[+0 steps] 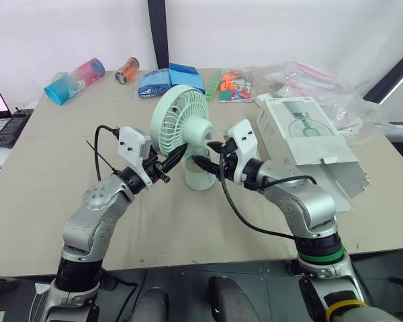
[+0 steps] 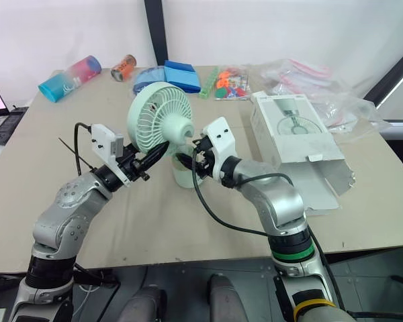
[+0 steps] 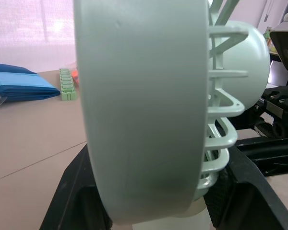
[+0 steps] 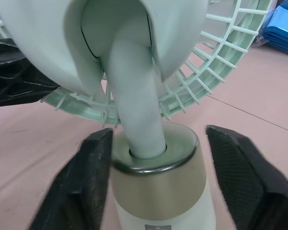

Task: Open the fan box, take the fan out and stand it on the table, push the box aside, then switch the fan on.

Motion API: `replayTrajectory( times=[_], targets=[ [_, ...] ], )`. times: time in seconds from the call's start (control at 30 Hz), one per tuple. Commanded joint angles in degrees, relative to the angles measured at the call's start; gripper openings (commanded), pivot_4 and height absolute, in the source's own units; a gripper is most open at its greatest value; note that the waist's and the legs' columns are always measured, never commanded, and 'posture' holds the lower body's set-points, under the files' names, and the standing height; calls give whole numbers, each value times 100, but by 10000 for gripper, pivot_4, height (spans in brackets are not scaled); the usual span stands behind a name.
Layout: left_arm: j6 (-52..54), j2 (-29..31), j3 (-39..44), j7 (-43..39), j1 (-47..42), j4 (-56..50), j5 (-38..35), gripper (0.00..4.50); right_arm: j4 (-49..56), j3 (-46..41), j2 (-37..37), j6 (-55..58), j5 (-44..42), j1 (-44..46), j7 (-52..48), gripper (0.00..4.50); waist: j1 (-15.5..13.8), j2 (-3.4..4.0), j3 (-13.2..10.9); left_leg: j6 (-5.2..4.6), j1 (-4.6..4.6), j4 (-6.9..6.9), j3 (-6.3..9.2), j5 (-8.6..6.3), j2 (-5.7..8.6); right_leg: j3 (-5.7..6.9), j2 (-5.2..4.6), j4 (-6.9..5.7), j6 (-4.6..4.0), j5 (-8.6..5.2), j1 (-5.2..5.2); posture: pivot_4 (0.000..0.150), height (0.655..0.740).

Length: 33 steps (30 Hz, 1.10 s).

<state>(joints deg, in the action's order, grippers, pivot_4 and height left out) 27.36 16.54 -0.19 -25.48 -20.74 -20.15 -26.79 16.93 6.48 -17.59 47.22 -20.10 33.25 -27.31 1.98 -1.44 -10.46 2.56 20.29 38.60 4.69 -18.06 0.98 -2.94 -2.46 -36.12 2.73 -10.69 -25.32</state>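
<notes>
Mint-green fan (image 1: 181, 121) stands upright mid-table (image 1: 54, 168), with the opened box (image 1: 309, 137) lying just beside it on the right. At the head's lower rim the left gripper (image 1: 174, 159) is clamped. Around the base (image 4: 158, 182) the right gripper (image 1: 200, 164) straddles, fingers apart.

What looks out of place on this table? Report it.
Nothing is spilled or damaged. The fan stands upright on the table. Only the box looks untidy: it lies flat at the fan's right, its near end flap gaping open.
</notes>
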Motion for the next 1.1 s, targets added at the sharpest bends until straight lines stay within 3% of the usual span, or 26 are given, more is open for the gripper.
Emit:
replayTrajectory(
  times=[0.03, 0.47, 0.57, 1.1],
  targets=[
    [-135, -35, 62, -16, -186, -238, -54, 18121, 292, -28, 12, -8, -67, 38, 17, 26451, 0, 0, 0, 0, 0, 0, 0, 0, 0, 0, 0, 0, 0, 0, 0, 1500, 7400],
    [-160, -38, 36, -5, -179, -214, 31, 18121, 272, -10, 64, 89, -98, 118, 24, 26451, 0, 0, 0, 0, 0, 0, 0, 0, 0, 0, 0, 0, 0, 0, 0, 1500, 7400],
    [-168, -59, 17, -4, -189, -204, 47, 18121, 295, -20, 79, 144, -129, 133, 38, 16669, 4, 0, 1, 0, 0, 1, 0, 0, 0, 0, 0, -1, 0, 0, 0, 1500, 7400],
    [-183, -165, 4, -30, -231, -163, 129, 18121, 263, -63, 108, 267, -198, 183, 105, 16669, 4, 0, 1, 0, 0, 3, 0, 0, 0, 0, 0, -2, 1, 1, 1, 1500, 7400]
  ],
)
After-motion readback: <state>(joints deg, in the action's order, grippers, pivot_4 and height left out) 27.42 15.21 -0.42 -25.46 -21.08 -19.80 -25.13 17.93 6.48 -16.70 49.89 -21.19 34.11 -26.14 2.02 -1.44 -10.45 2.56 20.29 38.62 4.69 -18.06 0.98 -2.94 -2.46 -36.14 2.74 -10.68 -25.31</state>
